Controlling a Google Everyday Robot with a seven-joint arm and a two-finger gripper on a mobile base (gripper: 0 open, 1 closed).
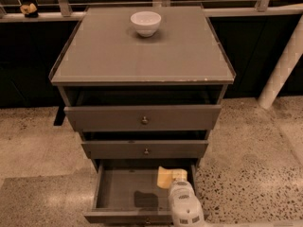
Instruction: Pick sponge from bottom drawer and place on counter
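The bottom drawer point(113, 193) of the grey-brown cabinet is pulled open. My gripper point(177, 178) reaches into its right half from the front, with its white body over the drawer's front edge. A pale yellow sponge point(164, 177) is right at the gripper's tip, near the drawer's back right; I cannot tell whether it is gripped or only touched. The gripper casts a dark shadow on the drawer floor to its left. The counter point(142, 56) on top is flat, with a thin pale edge.
A white bowl point(146, 22) stands at the back middle of the counter. The two upper drawers point(144, 119) stand slightly out, each with a small knob. A white post point(284, 70) rises at the right. Speckled floor surrounds the cabinet.
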